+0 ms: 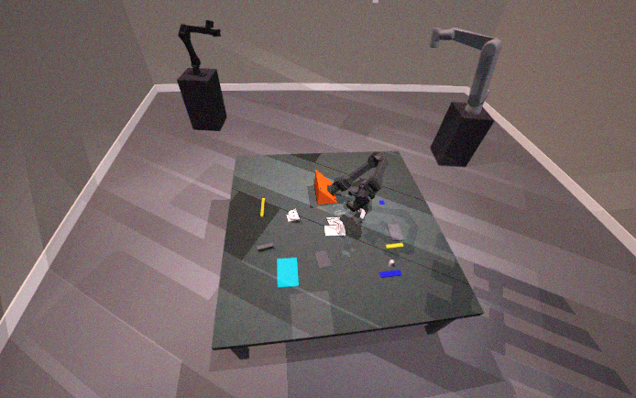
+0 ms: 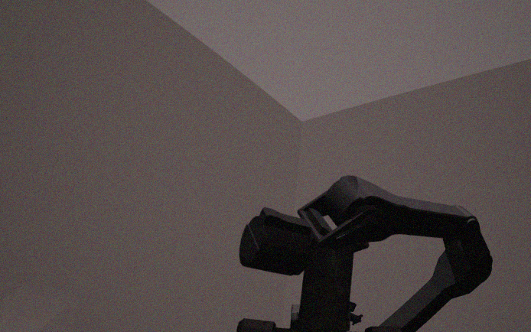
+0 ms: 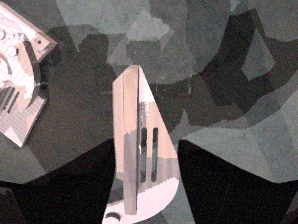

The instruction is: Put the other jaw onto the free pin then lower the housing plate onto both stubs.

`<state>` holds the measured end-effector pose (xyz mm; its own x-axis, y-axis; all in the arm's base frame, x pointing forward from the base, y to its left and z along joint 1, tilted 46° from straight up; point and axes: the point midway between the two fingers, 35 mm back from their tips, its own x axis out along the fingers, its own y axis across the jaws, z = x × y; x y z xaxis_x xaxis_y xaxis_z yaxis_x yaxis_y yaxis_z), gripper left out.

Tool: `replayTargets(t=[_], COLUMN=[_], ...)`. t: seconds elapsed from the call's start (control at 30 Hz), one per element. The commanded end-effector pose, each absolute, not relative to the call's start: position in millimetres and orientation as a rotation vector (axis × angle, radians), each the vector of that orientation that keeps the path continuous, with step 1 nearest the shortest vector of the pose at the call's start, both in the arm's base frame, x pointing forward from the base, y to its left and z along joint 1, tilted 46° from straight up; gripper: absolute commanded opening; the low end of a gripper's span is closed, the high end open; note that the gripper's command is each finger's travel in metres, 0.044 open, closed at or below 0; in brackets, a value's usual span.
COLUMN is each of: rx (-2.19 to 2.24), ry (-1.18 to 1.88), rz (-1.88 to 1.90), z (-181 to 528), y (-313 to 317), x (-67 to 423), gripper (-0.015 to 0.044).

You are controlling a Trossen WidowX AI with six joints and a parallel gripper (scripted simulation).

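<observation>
While gripper [image 1: 362, 211] [image 3: 147, 147] grips, loose jaw [image 1: 362, 214] [image 3: 131, 145] between fingers.

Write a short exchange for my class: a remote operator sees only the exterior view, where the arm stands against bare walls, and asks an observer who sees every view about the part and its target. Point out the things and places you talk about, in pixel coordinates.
Operator: I only get the arm and walls. Is anything in the claw?
Observer: Yes, the claw [image 1: 357, 209] [image 3: 147, 147] is shut on a white slotted jaw [image 1: 362, 213] [image 3: 130, 100].
Operator: Where is the base it goes to?
Observer: In the wrist view, the white base assembly [image 1: 331, 231] [image 3: 20, 125] is off to the left, apart from the held jaw.
</observation>
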<state>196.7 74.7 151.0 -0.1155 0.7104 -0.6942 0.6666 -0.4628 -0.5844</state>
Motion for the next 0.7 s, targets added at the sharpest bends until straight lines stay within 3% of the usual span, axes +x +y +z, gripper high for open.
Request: replayTargets(t=[0.0, 0.67], rx=[-2.092, -2.284], ry=[-1.697, -2.327], rz=[1.645, 1.313], z=[146, 121], y=[70, 44], x=[198, 207], gripper=[0.0134, 0.0134])
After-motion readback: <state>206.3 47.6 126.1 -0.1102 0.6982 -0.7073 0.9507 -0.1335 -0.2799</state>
